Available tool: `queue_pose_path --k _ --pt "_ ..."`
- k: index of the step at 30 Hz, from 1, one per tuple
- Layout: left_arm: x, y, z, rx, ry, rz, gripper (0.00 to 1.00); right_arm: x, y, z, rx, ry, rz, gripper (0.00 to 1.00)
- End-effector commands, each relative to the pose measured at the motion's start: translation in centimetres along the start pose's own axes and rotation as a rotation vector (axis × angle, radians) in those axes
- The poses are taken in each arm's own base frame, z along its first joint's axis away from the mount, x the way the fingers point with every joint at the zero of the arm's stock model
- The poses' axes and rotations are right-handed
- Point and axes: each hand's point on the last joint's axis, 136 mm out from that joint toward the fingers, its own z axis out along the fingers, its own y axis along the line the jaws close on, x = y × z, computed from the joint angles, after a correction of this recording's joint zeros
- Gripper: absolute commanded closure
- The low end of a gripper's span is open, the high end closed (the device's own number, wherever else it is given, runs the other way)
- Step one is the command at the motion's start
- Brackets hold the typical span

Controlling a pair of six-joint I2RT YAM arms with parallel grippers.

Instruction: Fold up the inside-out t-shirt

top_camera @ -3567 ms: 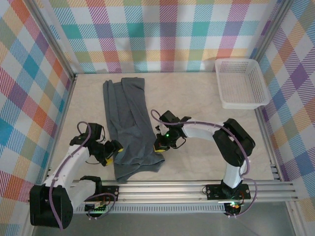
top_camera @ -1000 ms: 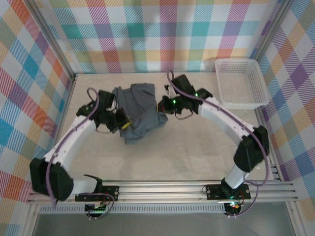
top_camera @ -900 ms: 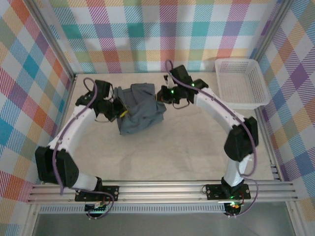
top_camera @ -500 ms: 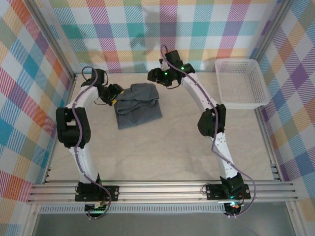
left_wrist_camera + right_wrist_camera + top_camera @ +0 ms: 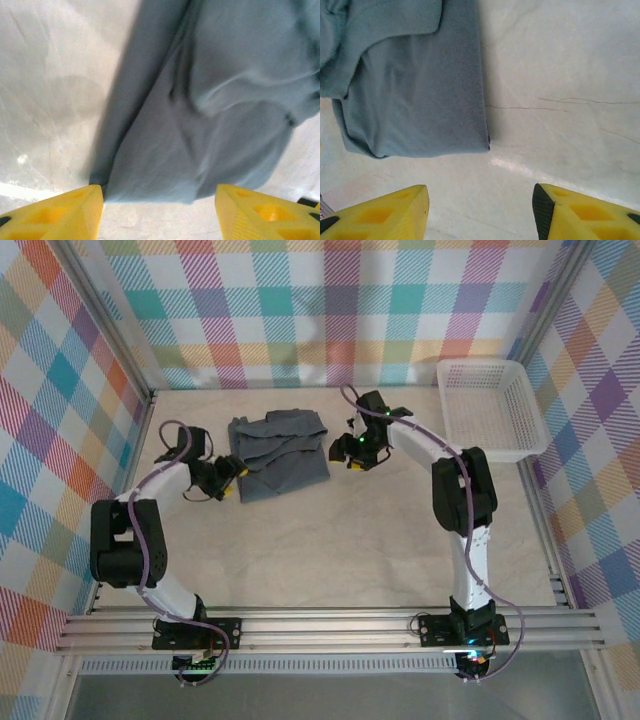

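Note:
The inside-out t-shirt (image 5: 279, 454) lies on the table as a rumpled slate-blue bundle, folded over itself. My left gripper (image 5: 227, 484) sits just off its left near corner, open, with nothing between the yellow fingers (image 5: 60, 212). In the left wrist view the t-shirt (image 5: 200, 115) ends just ahead of the open left gripper (image 5: 159, 212). My right gripper (image 5: 347, 448) stands open beside the cloth's right edge. In the right wrist view the t-shirt (image 5: 415, 100) lies ahead and to the left of the open right gripper (image 5: 480, 210), apart from it.
A white mesh basket (image 5: 491, 410) stands at the back right corner. Checked walls close in the table on three sides, and a metal rail (image 5: 330, 625) runs along the near edge. Bare marbled tabletop (image 5: 330, 550) stretches in front of the shirt.
Both grippers carried the shirt's near end toward the back over the rest, opened and let it go. They have since drawn back a little toward the near side.

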Motion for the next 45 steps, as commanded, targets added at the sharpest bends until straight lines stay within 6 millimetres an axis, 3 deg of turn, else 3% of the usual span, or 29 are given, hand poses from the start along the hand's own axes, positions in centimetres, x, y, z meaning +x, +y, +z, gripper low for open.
queue_pose_path --k 1,8,12,14,16,17,20,23,27,33,34,35,36,38,42,45 --pt "1.0 0.0 1.8 0.025 0.035 0.019 0.41 -1.3 2.4 1.9 -0.099 -0.018 -0.041 0.46" --pt "0.4 0.6 3.2 -0.012 0.035 -0.002 0.49 -1.3 3.4 5.7 -0.120 0.039 -0.031 0.48" --pt "0.5 1.5 3.6 -0.046 0.041 -0.005 0.70 -0.5 2.8 7.0 -0.101 0.062 -0.020 0.48" --pt "1.0 2.3 4.1 -0.064 0.062 -0.013 0.84 -0.4 2.6 6.8 -0.092 0.059 -0.020 0.62" --pt "1.8 3.3 4.4 -0.084 0.080 -0.026 0.96 -0.4 2.2 6.2 -0.054 0.044 -0.014 0.91" --pt "2.1 3.8 4.3 -0.096 0.081 -0.030 1.00 -0.4 1.9 5.8 -0.031 0.035 -0.007 1.00" --pt "3.3 5.9 3.0 -0.169 0.073 -0.034 1.00 -0.1 0.2 3.9 0.029 0.002 0.034 1.00" --pt "5.3 7.3 1.4 -0.194 0.083 -0.030 1.00 1.7 -1.3 1.5 0.056 -0.029 0.061 1.00" --pt "9.5 10.8 -0.6 -0.286 0.128 -0.043 1.00 7.2 -3.8 0.1 0.085 -0.003 0.096 1.00" --pt "17.1 10.9 -2.0 -0.282 0.269 0.095 1.00 17.1 -4.4 -0.2 0.106 0.141 0.109 1.00" --pt "17.8 11.3 -2.2 -0.299 0.284 0.101 0.95 18.4 -4.3 -0.3 0.104 0.151 0.113 1.00" --pt "18.2 11.6 -2.5 -0.309 0.291 0.102 0.83 19.3 -4.1 -0.6 0.100 0.156 0.112 0.99" --pt "18.2 11.6 -2.7 -0.307 0.288 0.104 0.72 19.8 -3.9 -1.1 0.093 0.158 0.108 0.92" --pt "17.7 10.7 -3.7 -0.290 0.256 0.125 0.57 19.8 -3.3 -2.8 0.105 0.142 0.093 0.66" --pt "15.1 6.3 -5.7 -0.205 0.153 0.185 0.54 16.4 -2.0 -6.2 0.146 0.008 0.031 0.52" --pt "14.1 1.9 -4.8 -0.080 0.171 0.195 0.53 12.2 -3.7 -7.7 0.241 -0.115 0.091 0.47"
